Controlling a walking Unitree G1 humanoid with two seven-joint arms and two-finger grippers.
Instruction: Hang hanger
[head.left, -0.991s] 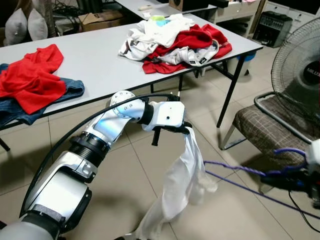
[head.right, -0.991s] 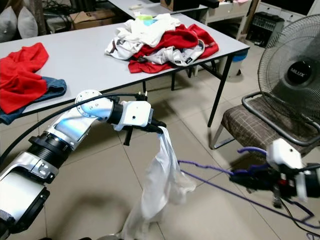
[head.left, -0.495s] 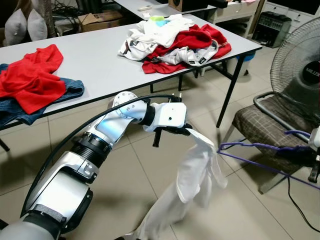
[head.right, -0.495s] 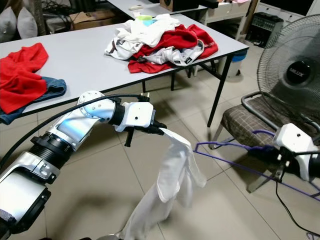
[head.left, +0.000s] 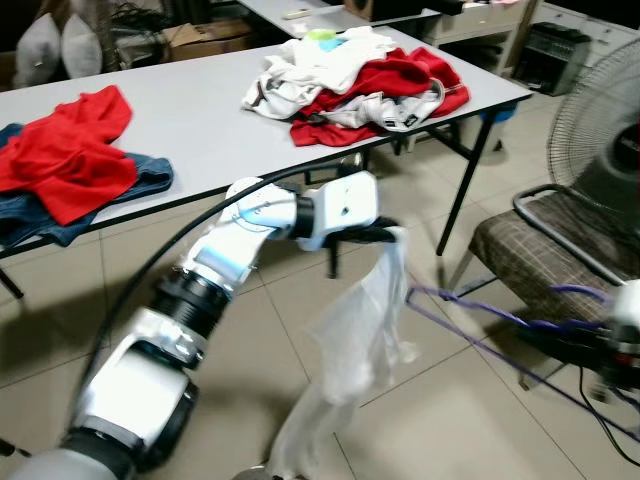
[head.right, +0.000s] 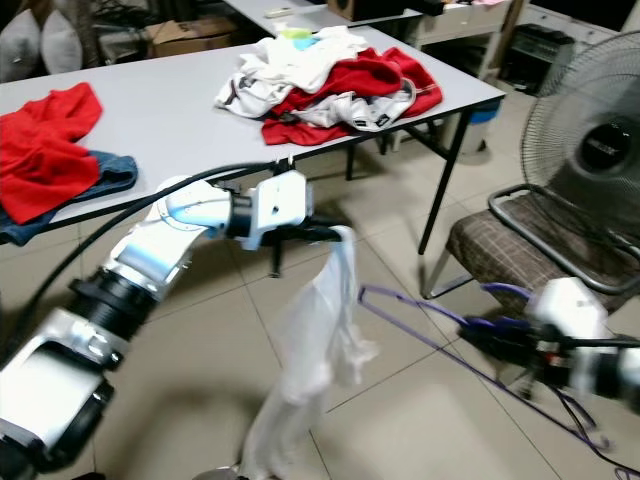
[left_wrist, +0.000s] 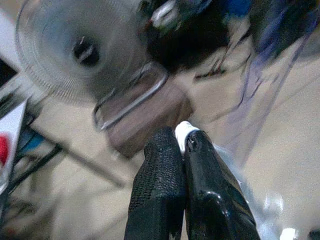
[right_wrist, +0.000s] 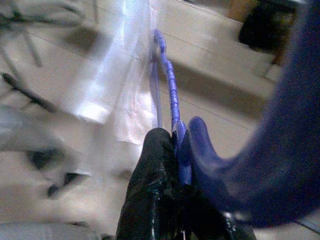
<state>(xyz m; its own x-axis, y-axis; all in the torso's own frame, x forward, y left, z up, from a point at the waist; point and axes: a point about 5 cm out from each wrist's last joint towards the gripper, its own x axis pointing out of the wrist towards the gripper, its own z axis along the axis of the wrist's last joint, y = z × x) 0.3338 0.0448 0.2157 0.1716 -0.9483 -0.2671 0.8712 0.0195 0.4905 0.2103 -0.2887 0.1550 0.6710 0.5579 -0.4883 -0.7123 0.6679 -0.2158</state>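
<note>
Evidently left tool (head.left: 385, 233) pinching limp white garment (head.left: 355, 340), right tool (right_wrist: 172, 142) seemingly clamped on thin purple hanger (head.right: 440, 335).

Even, bright indoor light; all views smeared by motion blur, wrist views worst.

A grey folding table (head.left: 190, 120) holds a heap of red and white clothes (head.left: 355, 75) and a red garment over jeans (head.left: 70, 160). A fan (head.right: 590, 140) stands behind a checked chair (head.right: 510, 260).

hanger (head.right: 430, 335): purple | garment (head.left: 365, 320): white | chair seat (head.left: 540, 255): brown plaid | table (head.left: 190, 120): grey
</note>
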